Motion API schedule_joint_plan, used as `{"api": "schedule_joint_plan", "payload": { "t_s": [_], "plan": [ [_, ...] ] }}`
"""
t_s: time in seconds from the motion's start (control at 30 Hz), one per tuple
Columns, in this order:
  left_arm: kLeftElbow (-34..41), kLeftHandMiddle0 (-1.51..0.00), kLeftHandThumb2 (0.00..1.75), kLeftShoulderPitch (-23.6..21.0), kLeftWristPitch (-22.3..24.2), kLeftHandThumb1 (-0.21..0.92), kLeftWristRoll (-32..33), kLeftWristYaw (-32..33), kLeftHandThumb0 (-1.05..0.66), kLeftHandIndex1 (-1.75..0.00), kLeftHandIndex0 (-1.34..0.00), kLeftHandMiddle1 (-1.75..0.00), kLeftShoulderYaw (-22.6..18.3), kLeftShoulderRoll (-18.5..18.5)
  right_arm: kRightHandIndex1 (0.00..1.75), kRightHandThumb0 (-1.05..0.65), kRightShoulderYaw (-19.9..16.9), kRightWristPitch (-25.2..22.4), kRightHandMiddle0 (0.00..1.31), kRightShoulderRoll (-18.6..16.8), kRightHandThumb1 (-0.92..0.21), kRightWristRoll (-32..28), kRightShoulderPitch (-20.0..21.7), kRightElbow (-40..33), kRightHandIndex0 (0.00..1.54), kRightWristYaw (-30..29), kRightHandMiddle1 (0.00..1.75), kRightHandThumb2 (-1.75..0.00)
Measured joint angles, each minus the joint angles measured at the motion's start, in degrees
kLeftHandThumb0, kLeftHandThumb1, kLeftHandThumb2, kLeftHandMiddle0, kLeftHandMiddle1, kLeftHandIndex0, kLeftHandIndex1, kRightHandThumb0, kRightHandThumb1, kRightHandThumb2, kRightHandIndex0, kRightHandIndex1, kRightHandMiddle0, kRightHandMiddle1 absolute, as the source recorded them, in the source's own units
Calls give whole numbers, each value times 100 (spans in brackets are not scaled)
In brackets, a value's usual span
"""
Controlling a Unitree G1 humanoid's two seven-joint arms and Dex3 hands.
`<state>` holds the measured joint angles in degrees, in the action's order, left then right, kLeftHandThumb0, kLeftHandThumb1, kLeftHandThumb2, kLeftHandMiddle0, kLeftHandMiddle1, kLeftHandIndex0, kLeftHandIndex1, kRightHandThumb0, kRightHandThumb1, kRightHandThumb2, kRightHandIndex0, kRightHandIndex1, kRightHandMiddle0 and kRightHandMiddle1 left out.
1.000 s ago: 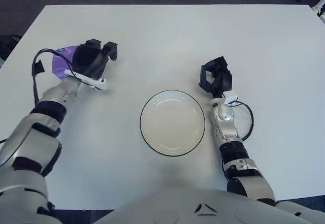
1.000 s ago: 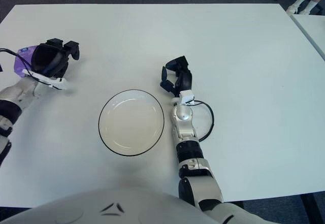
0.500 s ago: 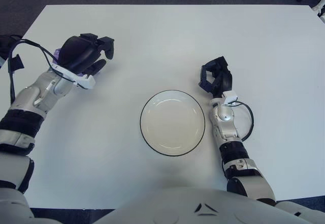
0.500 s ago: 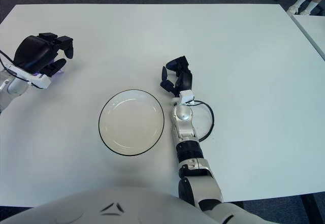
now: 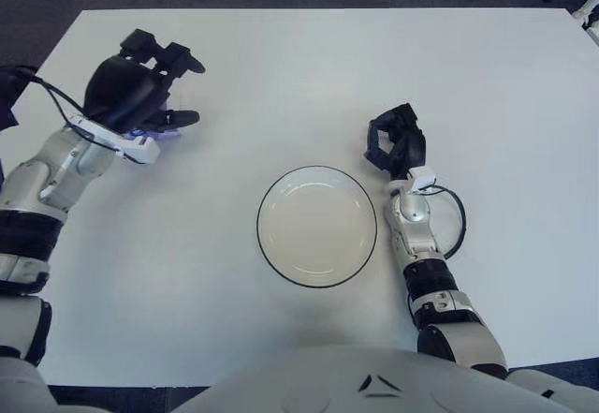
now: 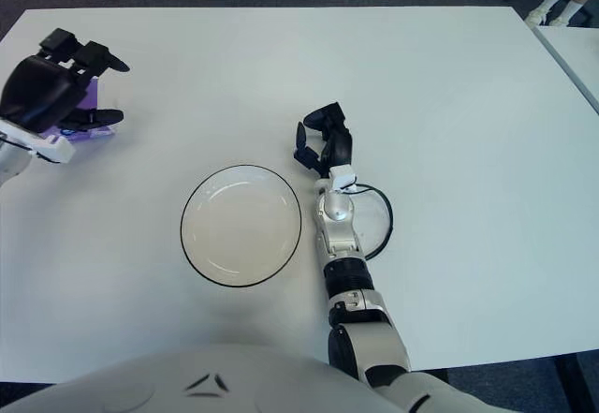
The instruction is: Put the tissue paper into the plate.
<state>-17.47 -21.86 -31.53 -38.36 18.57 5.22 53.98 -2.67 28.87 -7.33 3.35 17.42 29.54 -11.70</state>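
Note:
The tissue paper is a purple pack [image 5: 155, 133] lying on the white table at the far left, mostly hidden under my left hand; it also shows in the right eye view [image 6: 90, 104]. My left hand [image 5: 140, 85] hovers over it with fingers spread, not closed on it. The white plate with a dark rim [image 5: 317, 228] sits empty at the table's middle front, well to the right of the pack. My right hand [image 5: 393, 143] rests on the table just right of the plate, fingers curled, holding nothing.
The white table [image 5: 309, 76] stretches far back and right. Its left edge runs close behind my left arm. A black cable [image 5: 457, 221] loops by my right wrist.
My left hand has moved left and back across the table and turned over the purple pack, with its fingers spreading open. The right hand and the plate have not moved.

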Motion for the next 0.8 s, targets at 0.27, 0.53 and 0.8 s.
{"api": "schedule_joint_plan", "payload": {
  "t_s": [0.27,0.53,0.8],
  "plan": [
    [467,0,56,289,685,72,243,-749,-105,-25,0,-67,-516,34,139,-40,-10,23,40,10,-58,10,42,101,64,-19,175,-99],
    [-26,0,65,255,905,63,395,-1339,-105,-2,0,-31,-663,246,138,-40,-9,39,40,11,-59,26,70,153,63,-49,175,-98],
    [-741,0,66,-14,957,60,443,-1881,-105,0,0,-3,-512,278,138,-40,-40,48,39,21,-60,15,76,163,62,-34,175,-97]
  ]
}}
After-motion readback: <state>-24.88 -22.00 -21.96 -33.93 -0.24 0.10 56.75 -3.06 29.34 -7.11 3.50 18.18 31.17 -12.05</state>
